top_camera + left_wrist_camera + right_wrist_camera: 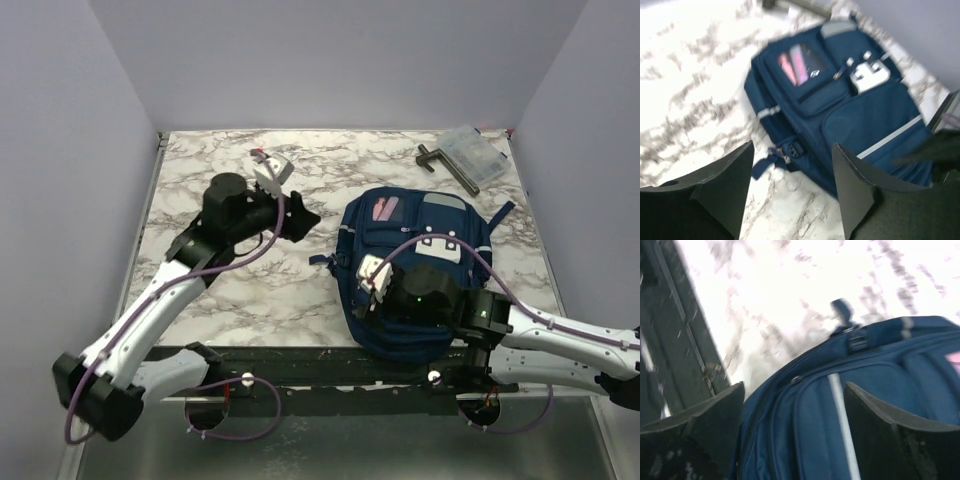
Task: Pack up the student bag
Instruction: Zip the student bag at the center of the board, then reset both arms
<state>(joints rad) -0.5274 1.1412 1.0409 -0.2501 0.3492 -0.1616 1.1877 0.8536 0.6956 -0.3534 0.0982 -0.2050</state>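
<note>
Student bag [415, 225], a large navy blue fabric backpack with grey stripes, lies flat on the right half of the white marbled table [290, 290], close to its near edge. On your left, the left gripper [792, 146] hangs over bare table near the bag, with its fingers wide apart and holding nothing. The right gripper [794, 385] hovers over the near end of the bag, also wide and empty. You see a clear plastic box [472, 155] at the far right corner.
</note>
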